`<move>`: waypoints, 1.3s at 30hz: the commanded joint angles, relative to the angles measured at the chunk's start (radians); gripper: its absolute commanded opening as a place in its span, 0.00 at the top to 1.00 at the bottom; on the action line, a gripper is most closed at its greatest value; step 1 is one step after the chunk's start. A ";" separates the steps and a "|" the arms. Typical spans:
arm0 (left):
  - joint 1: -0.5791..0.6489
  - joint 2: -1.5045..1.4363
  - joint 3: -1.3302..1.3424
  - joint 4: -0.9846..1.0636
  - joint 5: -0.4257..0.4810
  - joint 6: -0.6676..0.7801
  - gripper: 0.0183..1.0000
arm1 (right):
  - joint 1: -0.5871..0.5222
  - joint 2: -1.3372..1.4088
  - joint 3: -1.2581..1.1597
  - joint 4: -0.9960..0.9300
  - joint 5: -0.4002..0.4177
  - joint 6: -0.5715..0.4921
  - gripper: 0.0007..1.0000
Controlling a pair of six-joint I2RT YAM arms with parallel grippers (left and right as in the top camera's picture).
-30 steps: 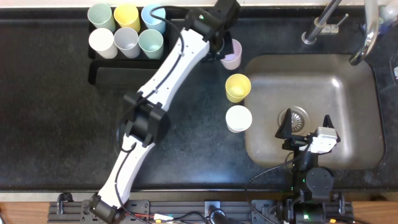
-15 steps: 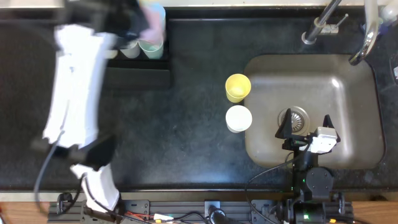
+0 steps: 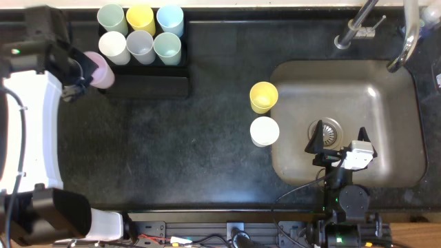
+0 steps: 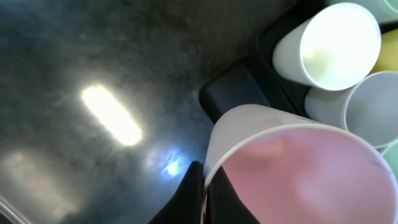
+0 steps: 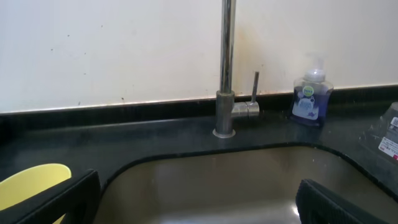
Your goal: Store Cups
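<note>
My left gripper (image 3: pixel 84 69) is shut on the rim of a pink cup (image 3: pixel 101 69), held roughly upright at the left end of the black tray (image 3: pixel 148 87). In the left wrist view the pink cup (image 4: pixel 298 174) hangs over the tray's corner (image 4: pixel 230 93), beside a white cup (image 4: pixel 329 43). Several cups (image 3: pixel 141 32) stand in the tray. A yellow cup (image 3: pixel 263 96) and a white cup (image 3: pixel 264 131) stand on the counter by the sink's left rim. My right gripper (image 3: pixel 337 139) rests open over the sink, with nothing between its fingers.
The steel sink (image 3: pixel 386 103) takes up the right side, with a faucet (image 3: pixel 358 27) behind it. The right wrist view looks at the faucet (image 5: pixel 227 68), a soap bottle (image 5: pixel 311 96) and the yellow cup (image 5: pixel 34 180). Dark counter lies between the tray and the sink.
My left arm has swung from near the sink's back left corner across to the far left, carrying the pink cup to the tray's left end. The right arm has kept still.
</note>
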 commanded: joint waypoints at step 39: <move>0.005 0.216 -0.132 0.229 0.013 -0.156 0.98 | -0.006 -0.008 -0.013 0.006 -0.006 -0.003 0.00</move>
